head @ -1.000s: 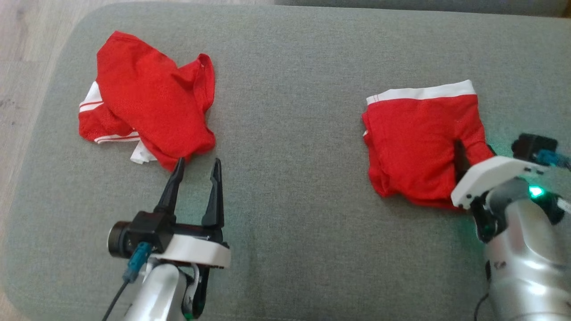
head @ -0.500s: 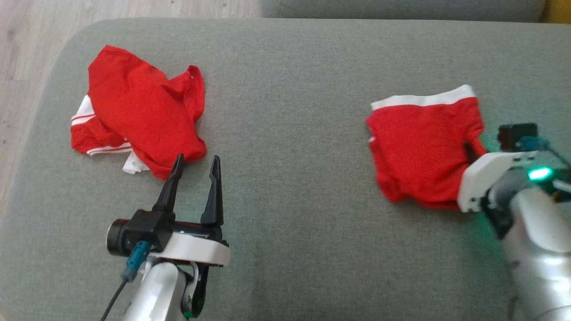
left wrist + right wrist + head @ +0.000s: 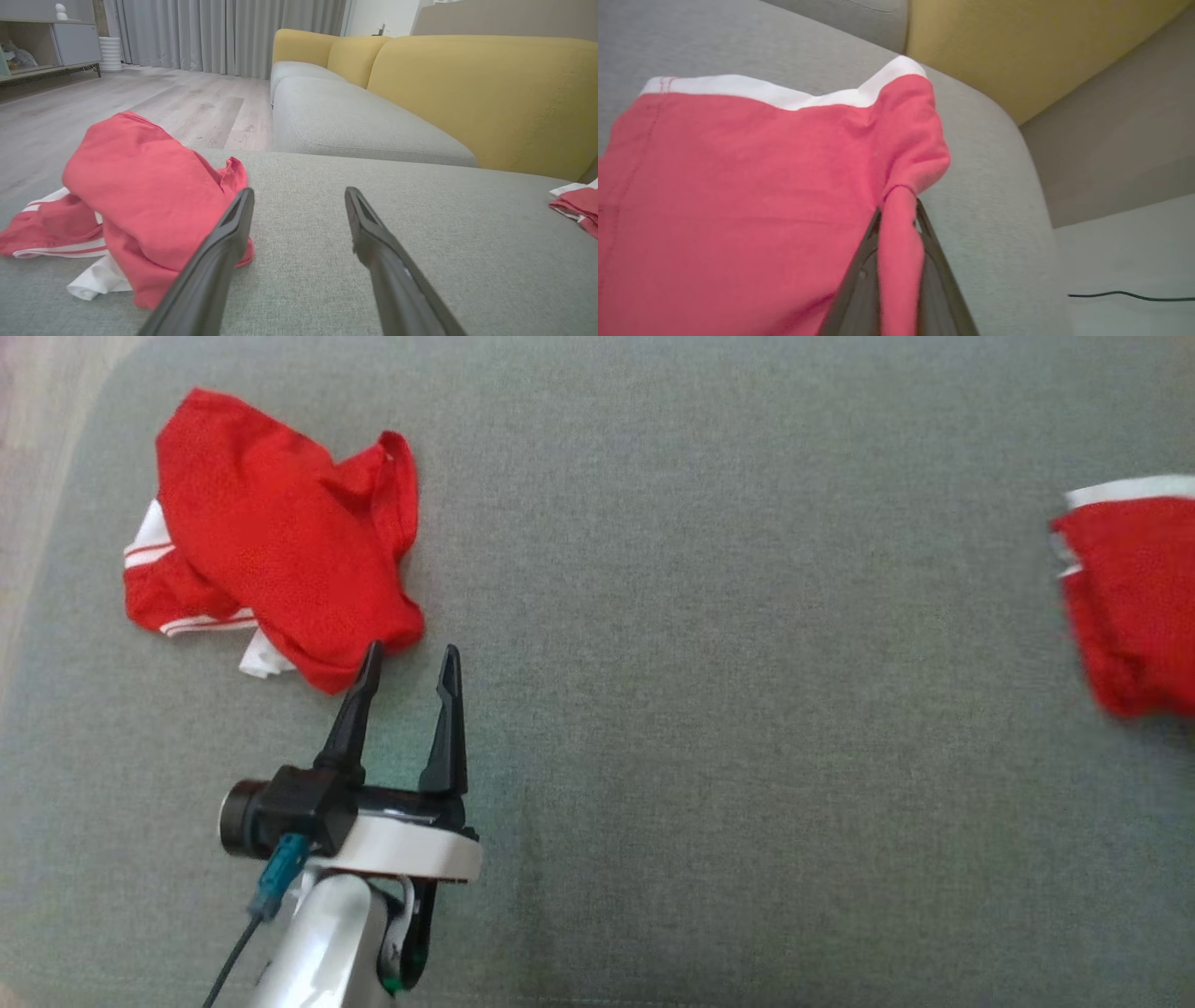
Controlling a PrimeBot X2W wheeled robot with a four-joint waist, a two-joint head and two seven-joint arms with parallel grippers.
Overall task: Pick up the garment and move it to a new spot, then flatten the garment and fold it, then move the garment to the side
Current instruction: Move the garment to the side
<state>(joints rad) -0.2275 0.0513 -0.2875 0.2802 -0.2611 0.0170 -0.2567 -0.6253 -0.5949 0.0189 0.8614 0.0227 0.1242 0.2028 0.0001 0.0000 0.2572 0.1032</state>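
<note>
Final step, I judge: my right gripper (image 3: 899, 207) pinches a fold of the folded garment (image 3: 738, 186) (left gripper (image 3: 408, 658) spread, just beside the crumpled garment (image 3: 271, 541)); next I must lay it aside flat, then release.

You were looking at a folded garment (image 3: 738, 186) in red with a plain white waistband, and a crumpled garment (image 3: 271, 532) in the same red with white stripes, both against a grey-green cushion (image 3: 700, 709); the sofa back (image 3: 481, 88) was mustard yellow, the left claw (image 3: 412, 650) black.
</note>
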